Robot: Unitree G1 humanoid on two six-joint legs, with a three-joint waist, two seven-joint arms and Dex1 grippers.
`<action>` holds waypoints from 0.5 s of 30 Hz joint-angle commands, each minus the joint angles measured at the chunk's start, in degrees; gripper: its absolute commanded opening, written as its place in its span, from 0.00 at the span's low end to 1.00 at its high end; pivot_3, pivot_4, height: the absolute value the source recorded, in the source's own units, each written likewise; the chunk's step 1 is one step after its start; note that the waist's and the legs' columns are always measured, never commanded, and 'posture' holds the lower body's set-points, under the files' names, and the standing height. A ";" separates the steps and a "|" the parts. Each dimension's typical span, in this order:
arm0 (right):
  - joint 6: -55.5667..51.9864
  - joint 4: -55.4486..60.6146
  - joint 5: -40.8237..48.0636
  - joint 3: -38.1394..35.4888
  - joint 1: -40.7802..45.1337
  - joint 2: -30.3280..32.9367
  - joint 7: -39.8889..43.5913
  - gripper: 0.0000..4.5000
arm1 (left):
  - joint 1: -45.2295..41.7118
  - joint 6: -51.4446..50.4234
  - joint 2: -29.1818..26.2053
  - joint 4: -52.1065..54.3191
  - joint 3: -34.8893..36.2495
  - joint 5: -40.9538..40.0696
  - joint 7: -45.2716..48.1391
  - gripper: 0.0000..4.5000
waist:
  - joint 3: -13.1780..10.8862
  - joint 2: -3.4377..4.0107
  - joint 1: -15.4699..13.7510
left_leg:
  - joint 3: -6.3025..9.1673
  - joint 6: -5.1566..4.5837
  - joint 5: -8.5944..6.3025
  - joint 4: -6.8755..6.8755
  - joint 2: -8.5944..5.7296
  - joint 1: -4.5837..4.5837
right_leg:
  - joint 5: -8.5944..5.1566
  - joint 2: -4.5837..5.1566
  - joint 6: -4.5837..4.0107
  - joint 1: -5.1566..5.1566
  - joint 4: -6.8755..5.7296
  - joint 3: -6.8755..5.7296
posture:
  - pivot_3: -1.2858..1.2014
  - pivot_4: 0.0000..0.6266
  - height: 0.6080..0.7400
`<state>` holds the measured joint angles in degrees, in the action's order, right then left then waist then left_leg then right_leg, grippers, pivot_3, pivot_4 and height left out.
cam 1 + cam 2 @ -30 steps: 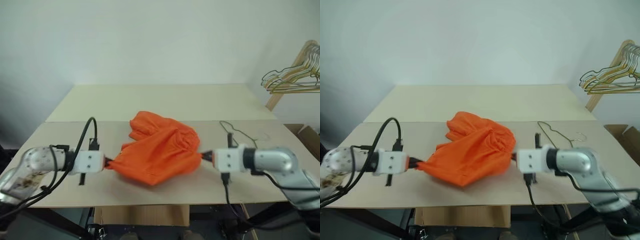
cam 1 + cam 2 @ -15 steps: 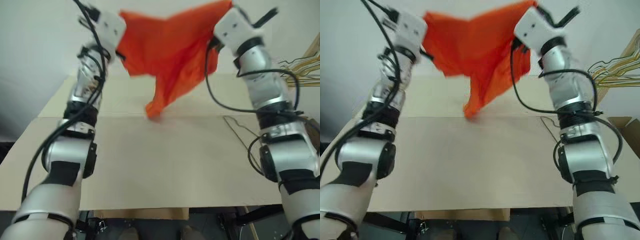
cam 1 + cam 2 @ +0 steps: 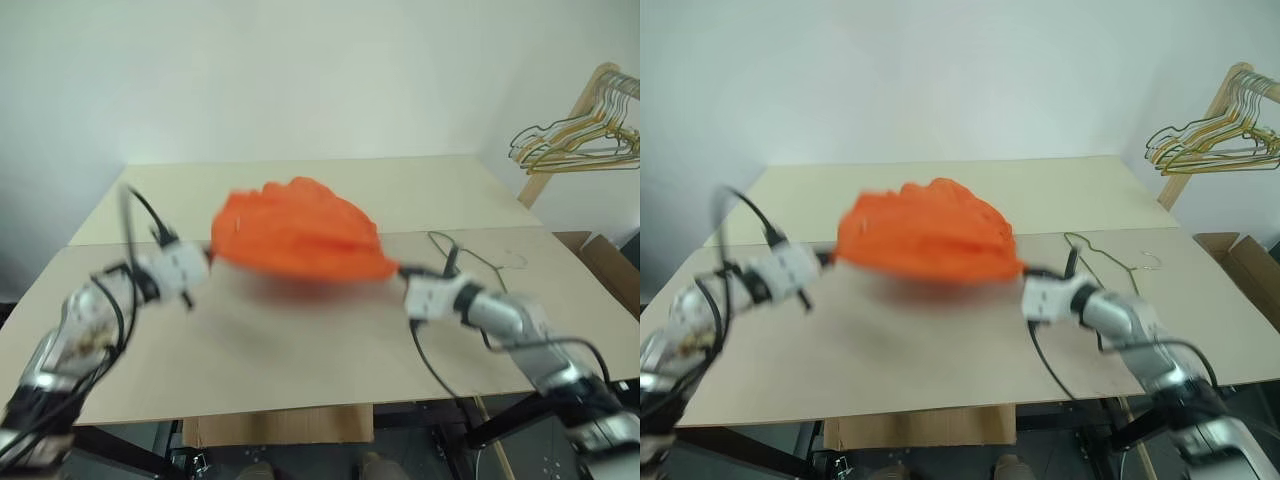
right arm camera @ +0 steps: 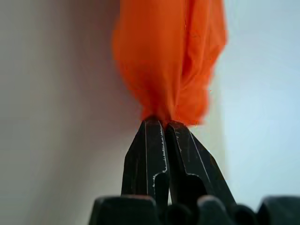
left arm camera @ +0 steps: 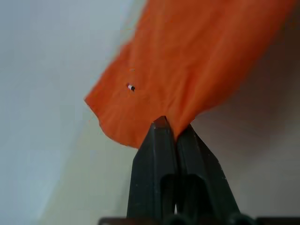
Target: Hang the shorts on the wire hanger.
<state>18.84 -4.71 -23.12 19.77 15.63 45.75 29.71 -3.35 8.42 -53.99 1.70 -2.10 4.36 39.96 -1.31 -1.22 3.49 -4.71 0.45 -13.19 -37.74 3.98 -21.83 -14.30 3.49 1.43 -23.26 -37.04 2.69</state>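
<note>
The left tool (image 5: 169,129) is clenching one edge of the shorts (image 3: 295,240), its two black fingers (image 5: 157,150) pressed together on a small pinch of orange fabric; the right tool (image 4: 159,126) is gripping the opposite edge in the same way, a bunched fold rising from between its tips. Between the two tools the shorts are billowing above the worktop (image 3: 300,340), puffed into a dome and not lying flat. The wire hanger (image 3: 475,260) is lying on the worktop just beyond the right tool, apart from the garment. A cluster of other hangers (image 3: 575,145) is hanging from a wooden rack at the far right. Risks from here: each grip is taking only a thin pinch, so a sharp tug is likely to pull an edge free; the fabric could settle crumpled, hiding the waistband; and the right arm's cable, trailing near the wire hanger, could be dragging it out of place.
</note>
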 commanded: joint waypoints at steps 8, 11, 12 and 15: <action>6.25 1.63 0.40 -1.35 3.54 5.29 8.91 0.00 | 12.58 -3.38 -5.76 8.44 2.96 -0.08 8.41 0.01 | -0.09 -0.02 0.28 | -0.01 -0.06 0.04 0.16 0.03 0.42 | -0.09 -0.04 0.14 0.21 -0.09 0.01 | 0.52 0.00 1.00; 6.31 2.75 2.00 -1.98 3.68 7.81 12.35 0.00 | 16.31 -5.78 -7.15 12.26 4.06 -0.58 10.93 0.01 | -0.08 -0.03 0.12 | -0.02 -0.04 -0.16 0.17 0.00 0.28 | -0.09 -0.04 0.05 0.13 -0.07 0.08 | 0.51 0.00 1.00; 6.64 3.23 2.81 -2.13 3.64 8.92 13.78 0.00 | 17.85 -7.22 -7.74 13.90 4.66 -0.61 11.79 0.01 | -0.08 -0.03 0.20 | -0.02 -0.08 -0.22 0.17 0.00 0.23 | -0.13 -0.04 0.05 0.10 -0.06 0.08 | 0.51 0.00 1.00; 6.60 5.06 5.25 -2.57 2.92 11.24 17.24 0.00 | 20.98 -10.42 -8.79 17.56 6.49 -0.64 13.35 0.01 | -0.08 -0.05 0.08 | -0.03 -0.18 -0.36 0.16 0.00 0.16 | -0.25 -0.05 0.03 0.05 -0.05 0.10 | 0.52 0.00 1.00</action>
<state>25.95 -0.55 -19.38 21.33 18.15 54.58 45.04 16.62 0.59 -60.71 18.11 1.01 3.72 52.30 -1.40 -1.27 3.58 -4.73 0.28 -13.56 -37.58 3.98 -21.68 -14.56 3.43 1.46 -23.22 -37.09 2.78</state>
